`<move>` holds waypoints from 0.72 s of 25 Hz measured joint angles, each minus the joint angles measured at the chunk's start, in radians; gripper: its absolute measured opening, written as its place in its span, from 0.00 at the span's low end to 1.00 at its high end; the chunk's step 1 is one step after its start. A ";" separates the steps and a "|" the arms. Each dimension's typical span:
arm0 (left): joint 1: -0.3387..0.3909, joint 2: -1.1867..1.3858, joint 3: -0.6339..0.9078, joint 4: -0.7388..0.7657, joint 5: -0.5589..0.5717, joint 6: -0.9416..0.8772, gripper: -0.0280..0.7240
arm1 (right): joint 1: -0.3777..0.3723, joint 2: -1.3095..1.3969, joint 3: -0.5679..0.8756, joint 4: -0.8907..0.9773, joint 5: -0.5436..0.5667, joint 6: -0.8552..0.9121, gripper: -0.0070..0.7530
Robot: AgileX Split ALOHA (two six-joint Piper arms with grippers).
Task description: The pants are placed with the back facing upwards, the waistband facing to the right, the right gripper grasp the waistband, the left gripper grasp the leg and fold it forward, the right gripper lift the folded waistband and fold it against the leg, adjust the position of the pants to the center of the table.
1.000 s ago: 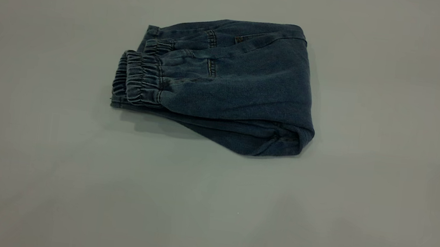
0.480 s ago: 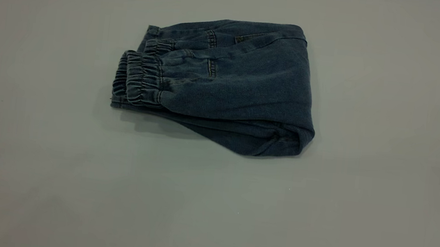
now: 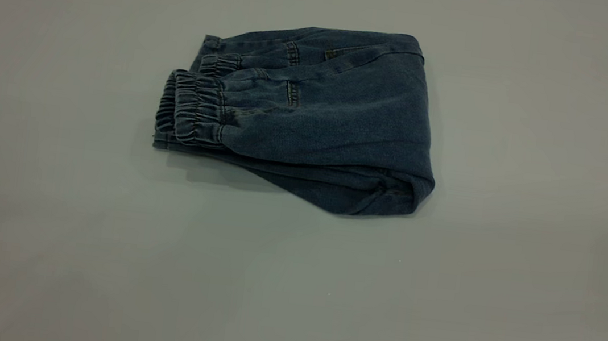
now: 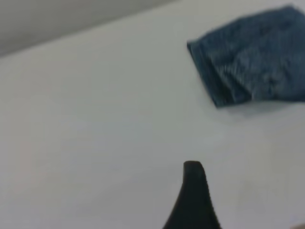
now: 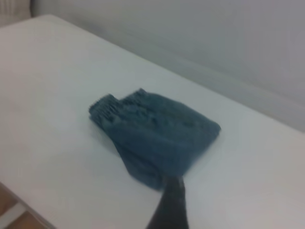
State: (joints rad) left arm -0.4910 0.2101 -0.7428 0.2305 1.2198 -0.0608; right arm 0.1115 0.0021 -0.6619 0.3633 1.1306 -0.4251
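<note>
Neither end effector touches the pants (image 3: 310,117): my left end effector (image 4: 193,200) and right end effector (image 5: 169,207) each show one dark fingertip, so I cannot tell their state. Folded, waistband (image 3: 191,109) leftward, the pants lie on the surface (image 3: 438,300).

Shading on the table (image 3: 492,329), one second ago versus now.
The faint dark patch that lay on the near tabletop, right of centre and in front of the pants (image 3: 332,122), has faded; that area now reads as even pale grey. No other difference can be made out.
</note>
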 joint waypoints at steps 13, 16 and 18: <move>0.000 -0.001 0.156 -0.021 -0.003 -0.032 0.73 | 0.000 -0.002 0.149 -0.082 -0.033 0.076 0.78; 0.000 -0.002 0.185 -0.053 -0.032 -0.045 0.73 | 0.000 -0.002 0.149 -0.087 -0.034 0.098 0.78; 0.000 -0.002 0.204 -0.068 -0.049 -0.045 0.73 | 0.000 -0.002 0.149 -0.109 -0.040 0.122 0.78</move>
State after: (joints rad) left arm -0.4910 0.2082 -0.5385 0.1624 1.1712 -0.1053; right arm 0.1115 0.0000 -0.5125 0.2538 1.0911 -0.3027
